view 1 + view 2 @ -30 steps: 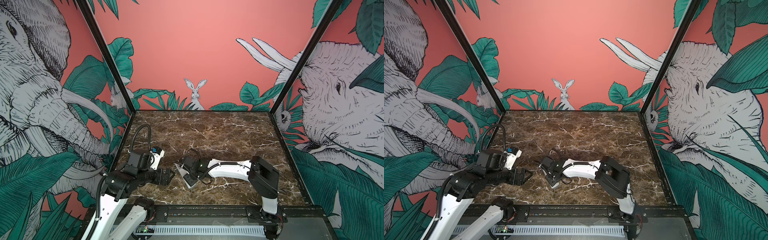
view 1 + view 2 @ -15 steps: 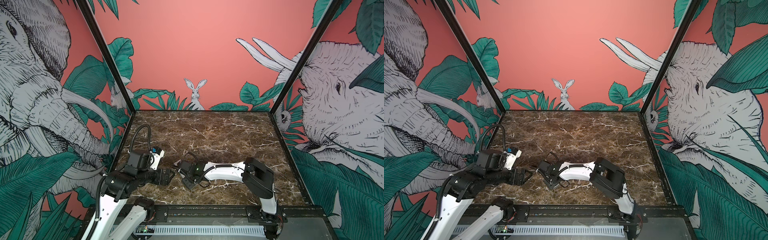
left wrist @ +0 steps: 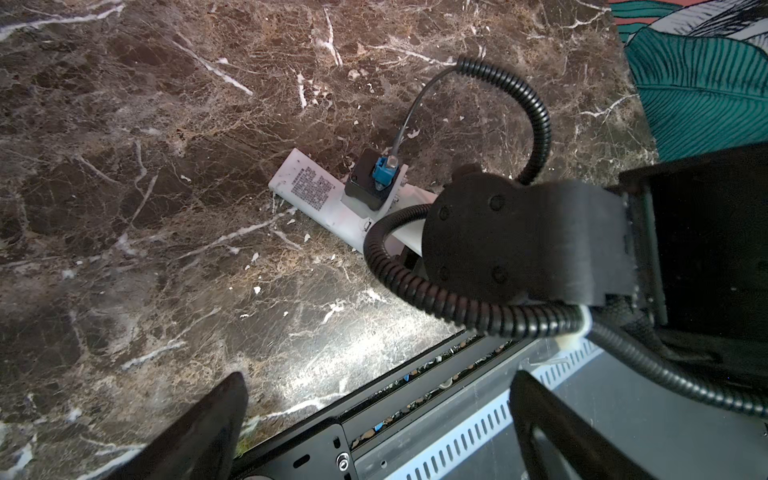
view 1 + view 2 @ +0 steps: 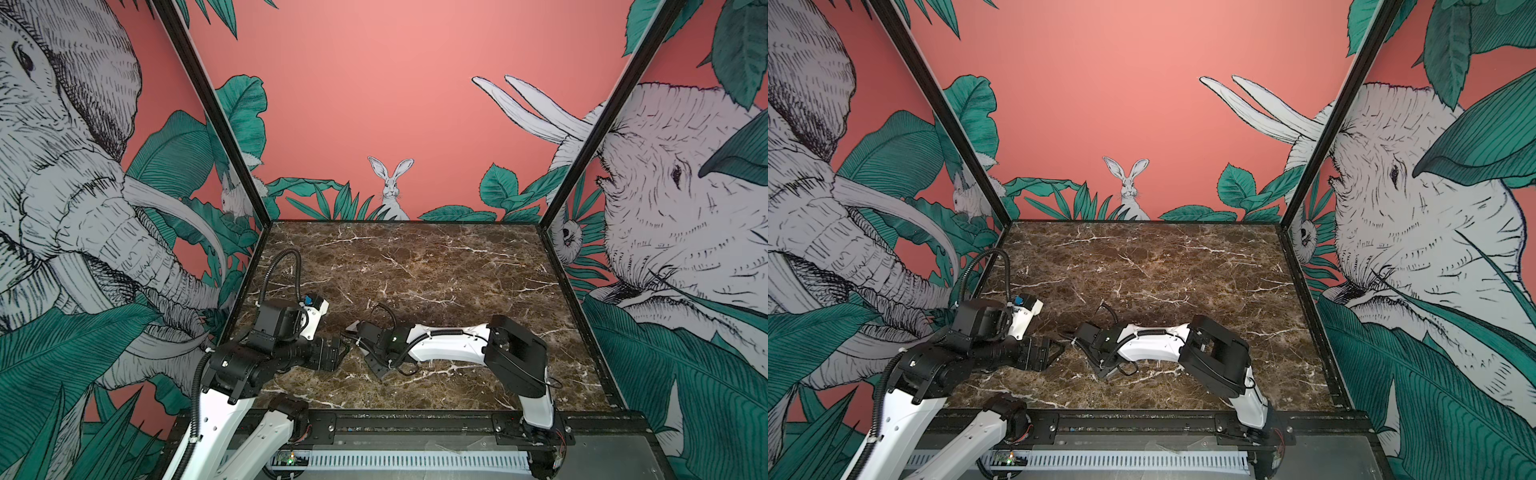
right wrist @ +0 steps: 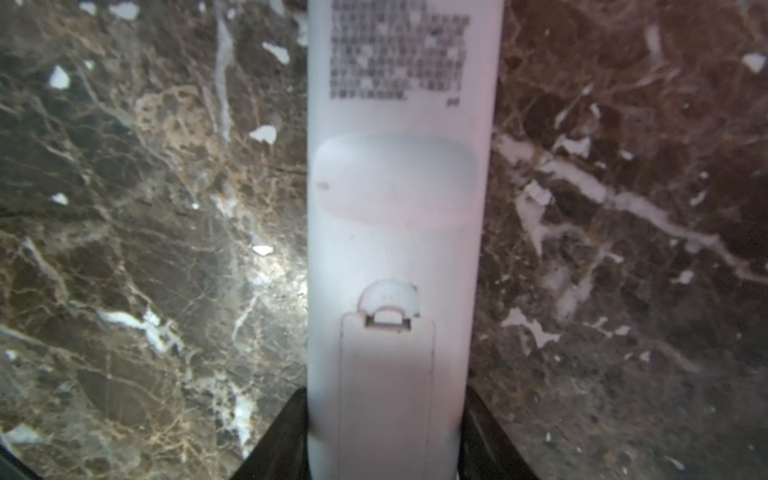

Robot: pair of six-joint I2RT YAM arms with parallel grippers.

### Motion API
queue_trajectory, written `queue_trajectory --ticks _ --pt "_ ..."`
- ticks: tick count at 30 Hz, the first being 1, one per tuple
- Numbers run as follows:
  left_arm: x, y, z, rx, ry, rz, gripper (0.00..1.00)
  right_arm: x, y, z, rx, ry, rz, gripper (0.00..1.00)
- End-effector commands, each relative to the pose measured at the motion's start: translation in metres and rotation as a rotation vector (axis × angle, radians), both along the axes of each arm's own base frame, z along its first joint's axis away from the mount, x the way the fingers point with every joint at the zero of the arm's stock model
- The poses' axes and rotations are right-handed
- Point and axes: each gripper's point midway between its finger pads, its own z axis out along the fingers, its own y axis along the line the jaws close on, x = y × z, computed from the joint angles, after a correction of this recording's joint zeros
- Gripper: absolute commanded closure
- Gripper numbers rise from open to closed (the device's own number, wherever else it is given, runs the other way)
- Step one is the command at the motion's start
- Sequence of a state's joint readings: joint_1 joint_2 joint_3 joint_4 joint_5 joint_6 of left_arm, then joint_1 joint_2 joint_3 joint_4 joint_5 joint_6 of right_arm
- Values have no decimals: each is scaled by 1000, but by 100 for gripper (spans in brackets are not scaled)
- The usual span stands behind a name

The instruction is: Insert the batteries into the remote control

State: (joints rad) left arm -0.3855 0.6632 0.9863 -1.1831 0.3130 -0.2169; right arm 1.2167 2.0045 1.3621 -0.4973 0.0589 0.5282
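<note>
I am keeping the remote control (image 5: 395, 187) back-up on the table (image 4: 415, 257), toward the front between the two arms. The right gripper (image 5: 384, 432) is straddling its cover end. Its fingers (image 5: 286, 440) are pressing both long edges with no gap showing, so I am reading it as clamped. The left gripper (image 3: 374, 432) is hanging wide apart and empty nearby.

The battery cover (image 5: 386, 395) is shut, so I am judging this step as steadying the body. I should be squeezing only the edges and leaving the latch (image 5: 388, 318) free for the left gripper.

I am finding no batteries in any view. In both top views the right arm (image 4: 449, 345) is hiding most of the remote control.
</note>
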Motion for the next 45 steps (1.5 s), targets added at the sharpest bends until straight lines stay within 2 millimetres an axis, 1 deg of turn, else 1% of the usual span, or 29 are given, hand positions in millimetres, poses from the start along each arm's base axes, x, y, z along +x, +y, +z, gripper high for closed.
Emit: queue_trajectory --ticks 1,5,8,13,16,17,18,24,28,30,38,41,44,45 --pt "1 1 -1 -2 -6 7 1 3 -6 -1 -10 -20 -10 54" --pt "3 0 2 -10 -17 10 1 8 -5 17 90 -24 -13 59" --pt "7 -3 10 -31 -47 12 1 13 -5 37 200 -20 -18 61" --pt "15 -13 23 -100 -98 5 1 23 -20 62 303 -10 -48 63" --pt "22 -23 30 -160 -121 -10 1 21 -27 81 380 -9 -33 64" --pt "24 -27 34 -184 -129 -15 0 20 -28 83 401 -5 -26 64" --pt "27 -31 37 -206 -138 -23 1 19 -30 102 459 -18 -14 65" --pt "44 -55 54 -349 -182 -65 0 8 -37 161 739 8 41 66" --pt "52 -75 69 -477 -206 -122 1 4 -45 194 878 30 54 67" --pt "58 -81 76 -535 -237 -131 1 2 -49 211 943 46 61 67" --pt "65 -104 108 -761 -356 -241 1 -1 -61 269 1185 100 88 67" --pt "66 -111 122 -816 -395 -286 1 -6 -61 286 1252 142 120 67" --pt "71 -118 127 -832 -403 -312 0 -11 -61 300 1301 155 152 68" --pt "71 -121 131 -851 -409 -331 1 -13 -61 302 1307 162 160 68"
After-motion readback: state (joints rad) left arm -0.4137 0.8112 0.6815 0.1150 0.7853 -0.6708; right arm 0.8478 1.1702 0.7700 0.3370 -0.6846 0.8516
